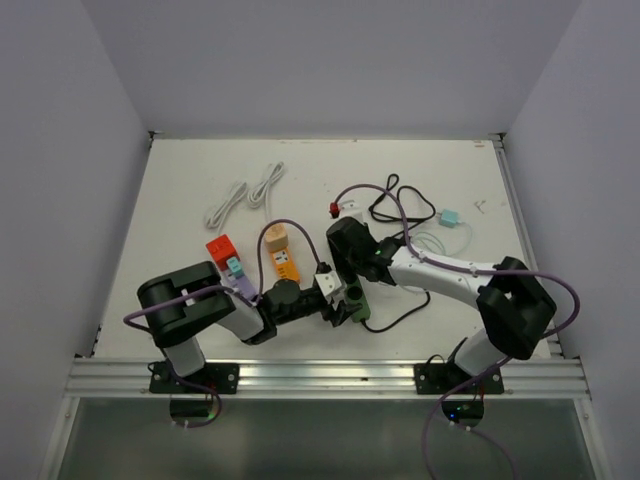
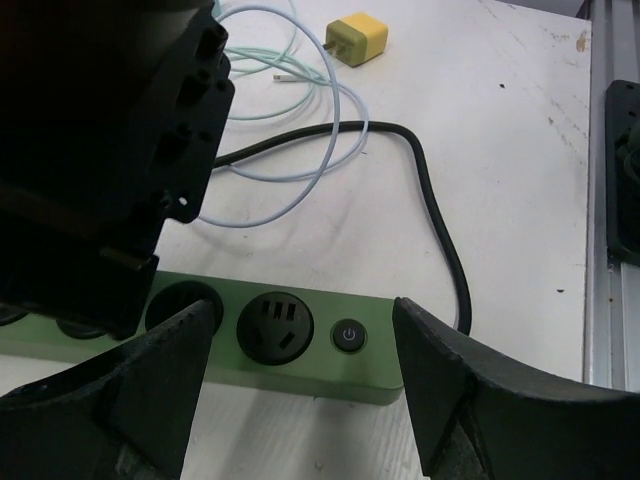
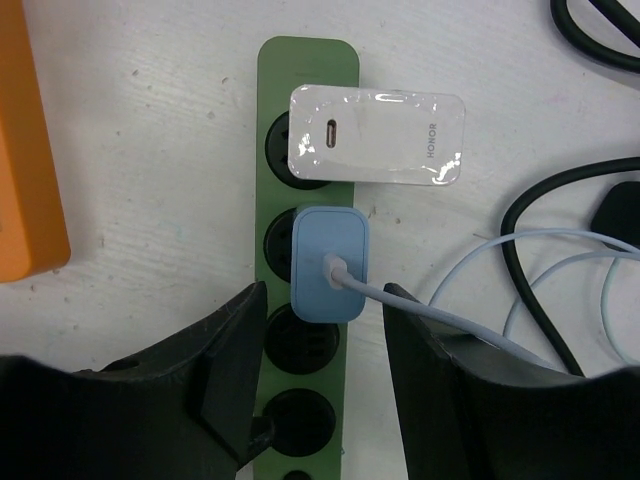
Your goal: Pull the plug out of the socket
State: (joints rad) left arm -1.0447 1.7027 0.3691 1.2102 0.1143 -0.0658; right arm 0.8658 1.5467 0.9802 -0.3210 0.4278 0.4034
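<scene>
Right pincer (image 3: 325,292): jaws apart, straddling the lower end of the blue plug (image 3: 330,262) with a gap on each side; nothing gripped. Plug: rounded matte plastic square, seated in the green power strip (image 3: 308,60). Its pale cable (image 3: 420,312) leaves toward 4 o'clock. At 12 o'clock from the plug sits a glossy white charger (image 3: 378,135) marked HONOR. Left pincer (image 2: 300,310): jaws wide, holding nothing, over the strip's round power button (image 2: 347,336).

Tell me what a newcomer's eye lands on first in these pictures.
The green power strip at the front middle of the table draws the eye, with a white charger and a blue plug in neighbouring sockets. The right gripper hangs open, jaws either side of the blue plug; the left gripper hovers open over the strip's switch end.
</scene>
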